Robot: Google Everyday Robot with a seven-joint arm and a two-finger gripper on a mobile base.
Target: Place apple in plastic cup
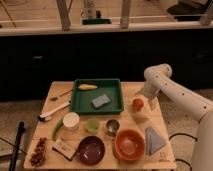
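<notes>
The apple (137, 103) is a small red-orange fruit on the wooden table (145, 120), right of the green tray. The gripper (145, 101) at the end of the white arm hangs right next to the apple, just to its right and slightly above. The plastic cup (92, 125) is a small pale-green cup standing in the table's middle, between the white round container (71, 121) and the shiny metal cup (112, 126), well left of the gripper.
A green tray (115, 102) holds a banana (87, 87) and a grey sponge (100, 101). An orange bowl (130, 144), a dark purple bowl (91, 149) and a blue-grey cloth (154, 139) lie at the front. A brush (52, 111) and snacks (39, 151) sit at the left.
</notes>
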